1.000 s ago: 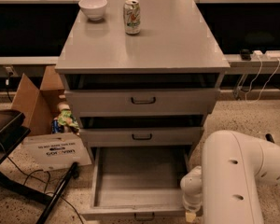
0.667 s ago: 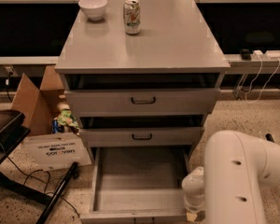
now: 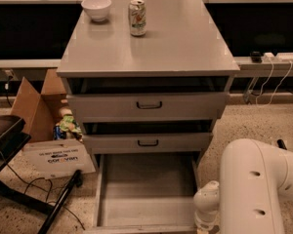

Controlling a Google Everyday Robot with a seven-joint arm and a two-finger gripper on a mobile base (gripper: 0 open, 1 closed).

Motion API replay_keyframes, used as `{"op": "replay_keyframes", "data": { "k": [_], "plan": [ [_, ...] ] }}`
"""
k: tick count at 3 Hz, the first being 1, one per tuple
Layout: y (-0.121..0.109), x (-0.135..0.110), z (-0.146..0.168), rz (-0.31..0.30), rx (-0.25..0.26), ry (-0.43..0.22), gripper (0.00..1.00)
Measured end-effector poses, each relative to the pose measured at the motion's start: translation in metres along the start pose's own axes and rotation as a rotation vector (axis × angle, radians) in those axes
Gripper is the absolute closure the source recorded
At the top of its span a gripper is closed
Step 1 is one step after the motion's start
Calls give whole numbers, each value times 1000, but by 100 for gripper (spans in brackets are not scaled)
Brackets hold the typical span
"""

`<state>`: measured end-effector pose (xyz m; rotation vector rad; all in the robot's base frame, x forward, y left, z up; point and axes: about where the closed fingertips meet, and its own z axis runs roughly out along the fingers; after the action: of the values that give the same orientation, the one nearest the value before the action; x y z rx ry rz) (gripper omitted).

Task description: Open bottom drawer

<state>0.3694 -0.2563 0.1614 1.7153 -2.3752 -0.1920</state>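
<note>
Bottom drawer [image 3: 145, 191]: grey shallow tray, drawn well out at the foot of the table [image 3: 151, 52], beneath two taller drawer fronts. My arm [image 3: 254, 189]: white, right of the table's foot. My fingers: out of sight beyond my wrist; grip I cannot tell.

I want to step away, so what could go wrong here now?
The bottom drawer is already far out; pulling more could drop it off its runners. The arm crowds its right side and the hand is out of view below, so a bump could topple the can.
</note>
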Motion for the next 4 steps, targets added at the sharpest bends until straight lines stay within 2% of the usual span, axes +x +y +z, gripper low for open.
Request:
{"op": "replay_keyframes", "data": {
  "k": [3, 4],
  "plan": [
    [11, 0, 4, 28, -25, 8, 100],
    [20, 2, 8, 44, -44, 2, 96]
  ]
}}
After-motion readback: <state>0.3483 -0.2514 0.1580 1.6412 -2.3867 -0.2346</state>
